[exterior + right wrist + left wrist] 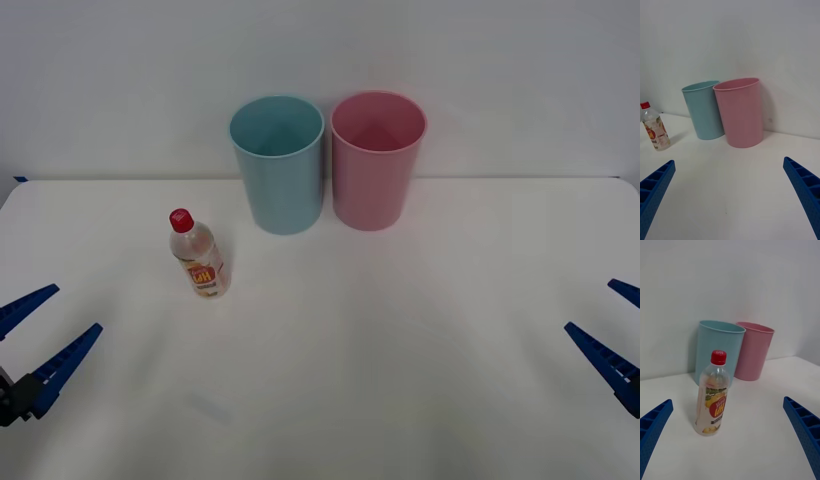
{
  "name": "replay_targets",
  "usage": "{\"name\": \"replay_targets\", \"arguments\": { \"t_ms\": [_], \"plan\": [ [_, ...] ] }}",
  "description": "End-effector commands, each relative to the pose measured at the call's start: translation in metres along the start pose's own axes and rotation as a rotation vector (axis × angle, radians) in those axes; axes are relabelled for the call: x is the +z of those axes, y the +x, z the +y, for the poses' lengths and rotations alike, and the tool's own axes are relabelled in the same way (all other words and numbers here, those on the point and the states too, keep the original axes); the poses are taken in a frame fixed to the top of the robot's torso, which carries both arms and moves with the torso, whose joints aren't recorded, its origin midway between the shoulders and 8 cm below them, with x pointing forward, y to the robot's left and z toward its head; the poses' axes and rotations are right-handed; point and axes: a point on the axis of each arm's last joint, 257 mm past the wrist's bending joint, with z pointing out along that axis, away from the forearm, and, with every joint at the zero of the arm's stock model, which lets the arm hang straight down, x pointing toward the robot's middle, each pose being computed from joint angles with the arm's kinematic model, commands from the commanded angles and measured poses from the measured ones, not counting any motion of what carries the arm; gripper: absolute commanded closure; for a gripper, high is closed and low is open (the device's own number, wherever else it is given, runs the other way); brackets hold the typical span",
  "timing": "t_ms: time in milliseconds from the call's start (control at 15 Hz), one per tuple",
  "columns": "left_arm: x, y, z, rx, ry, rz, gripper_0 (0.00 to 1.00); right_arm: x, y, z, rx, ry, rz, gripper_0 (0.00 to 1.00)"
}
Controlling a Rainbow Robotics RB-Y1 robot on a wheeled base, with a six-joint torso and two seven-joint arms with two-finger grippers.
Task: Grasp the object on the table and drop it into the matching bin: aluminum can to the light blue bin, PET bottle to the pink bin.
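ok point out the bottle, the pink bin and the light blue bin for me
PET bottle (714, 405), left wrist view, on its label
pink bin (373, 185), front view, on its outer wall
light blue bin (285, 190), front view, on its outer wall

PET bottle (198, 256) upright left of light blue bin (278, 163)
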Motion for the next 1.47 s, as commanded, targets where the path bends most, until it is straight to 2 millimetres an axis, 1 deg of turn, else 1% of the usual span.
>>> {"name": "replay_targets", "arguments": {
  "t_ms": [67, 267, 333, 533, 667, 867, 1267, 1467],
  "plan": [
    [-0.003, 0.007, 0.005, -0.006, -0.034, 0.013, 0.0, 0.0, 0.0, 0.0, 0.0, 0.0, 0.0, 0.0],
    [-0.007, 0.019, 0.02, 0.0, -0.11, 0.043, 0.0, 0.0, 0.0, 0.0, 0.0, 0.0, 0.0, 0.0],
    [-0.009, 0.025, 0.022, 0.005, -0.121, 0.065, 0.0, 0.0, 0.0, 0.0, 0.0, 0.0, 0.0, 0.0],
    [-0.004, 0.041, 0.023, 0.011, -0.131, 0.11, 0.0, 0.0, 0.0, 0.0, 0.0, 0.0, 0.0, 0.0],
    [0.004, 0.059, 0.025, 0.014, -0.159, 0.148, 0.0, 0.0, 0.0, 0.0, 0.0, 0.0, 0.0, 0.0],
    [0.017, 0.074, 0.026, 0.007, -0.187, 0.169, 0.0, 0.0, 0.0, 0.0, 0.0, 0.0, 0.0, 0.0],
    [0.045, 0.086, 0.026, -0.015, -0.215, 0.156, 0.0, 0.0, 0.0, 0.0, 0.0, 0.0, 0.0, 0.0],
    [0.058, 0.093, 0.033, -0.018, -0.209, 0.152, 0.0, 0.0, 0.0, 0.0, 0.0, 0.0, 0.0, 0.0]
  ]
}}
